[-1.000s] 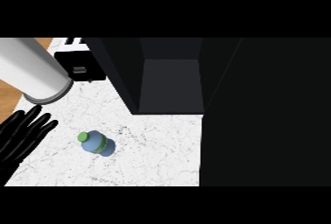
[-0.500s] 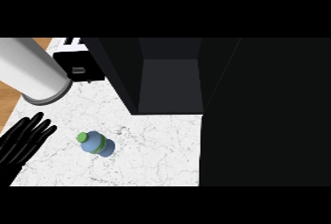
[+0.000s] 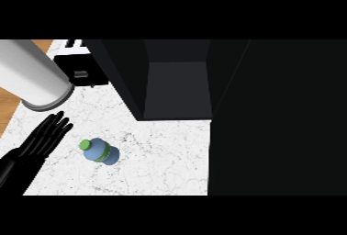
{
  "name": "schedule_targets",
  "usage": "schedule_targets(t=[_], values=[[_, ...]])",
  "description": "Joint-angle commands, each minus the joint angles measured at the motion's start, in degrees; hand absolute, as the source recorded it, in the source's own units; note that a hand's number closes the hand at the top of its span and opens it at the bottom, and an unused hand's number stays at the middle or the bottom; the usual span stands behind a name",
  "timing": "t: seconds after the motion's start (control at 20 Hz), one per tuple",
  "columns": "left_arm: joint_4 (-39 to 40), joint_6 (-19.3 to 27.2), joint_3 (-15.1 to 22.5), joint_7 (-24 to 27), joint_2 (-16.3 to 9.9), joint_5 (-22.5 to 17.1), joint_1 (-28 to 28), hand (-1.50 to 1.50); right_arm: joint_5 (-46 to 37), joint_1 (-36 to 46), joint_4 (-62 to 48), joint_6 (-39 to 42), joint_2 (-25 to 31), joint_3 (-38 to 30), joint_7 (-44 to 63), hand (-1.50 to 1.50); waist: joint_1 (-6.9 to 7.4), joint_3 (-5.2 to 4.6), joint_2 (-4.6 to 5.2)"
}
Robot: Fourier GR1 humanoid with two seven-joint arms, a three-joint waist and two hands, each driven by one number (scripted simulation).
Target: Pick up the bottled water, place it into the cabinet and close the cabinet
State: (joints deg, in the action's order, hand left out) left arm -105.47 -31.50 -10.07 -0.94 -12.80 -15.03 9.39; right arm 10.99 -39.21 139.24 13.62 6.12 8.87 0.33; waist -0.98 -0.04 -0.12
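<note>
White marble with grey veining forms the top of the bench (image 3: pixel 156 156), seen steeply from above. A black left hand (image 3: pixel 42 140) is seen at the left edge of the head view, its fingers (image 3: pixel 55 125) straight and held close together, wrapped around nothing, their tips directed up and to the right. The bottled water (image 3: pixel 99 151) is found just to the right of and slightly below those fingers, apart from them with a strip of bare marble between. The bottle is blue with a green cap and a green band, and it is seen nearly from the top, the cap end turned toward the fingers.

Beyond the fingertips, further up in the view, a large pale grey cylinder (image 3: pixel 30 75) is seen, its round end nearest the fingers. To the right of that cylinder a small black appliance (image 3: pixel 81 73) is set on the bench. Well to the right of the fingers and above the bottle, the cabinet (image 3: pixel 173 80) stands open, its dark interior and grey floor panel exposed. A wide black surface (image 3: pixel 278 119), which may be the open door, though this cannot be told, fills the view's right side. A strip of wooden floor (image 3: pixel 8 117) is visible left of the bench. The right hand is not shown in the view.
</note>
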Motion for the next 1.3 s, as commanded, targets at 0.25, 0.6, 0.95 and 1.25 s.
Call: schedule_targets(t=[0.25, 0.6, 0.95, 1.25], values=[[18.34, -0.32, 0.96, 11.78, 1.40, 10.66, -6.25, -1.50, 2.96, -6.47, 11.44, 1.24, 1.25, -0.39, 3.27, -1.50, -0.05, -0.04, 0.11], [35.10, 2.48, -1.15, 22.75, 2.04, 15.00, -11.74, -1.50, 2.24, -12.23, 11.61, 3.92, 1.09, 0.00, -2.23, -1.50, -0.39, -0.06, 0.13], [54.21, 4.90, -1.48, 36.82, 0.54, 21.46, -16.92, -1.50, 1.74, -14.33, 8.99, 6.20, 1.75, -0.82, -6.35, -1.50, -0.49, -0.09, 0.27], [65.04, -3.66, -0.68, 39.16, -1.85, 20.11, -22.54, -1.50, 2.84, -16.63, 9.36, 7.47, 2.24, -1.89, -9.17, -1.50, -0.93, -0.10, 0.25]])
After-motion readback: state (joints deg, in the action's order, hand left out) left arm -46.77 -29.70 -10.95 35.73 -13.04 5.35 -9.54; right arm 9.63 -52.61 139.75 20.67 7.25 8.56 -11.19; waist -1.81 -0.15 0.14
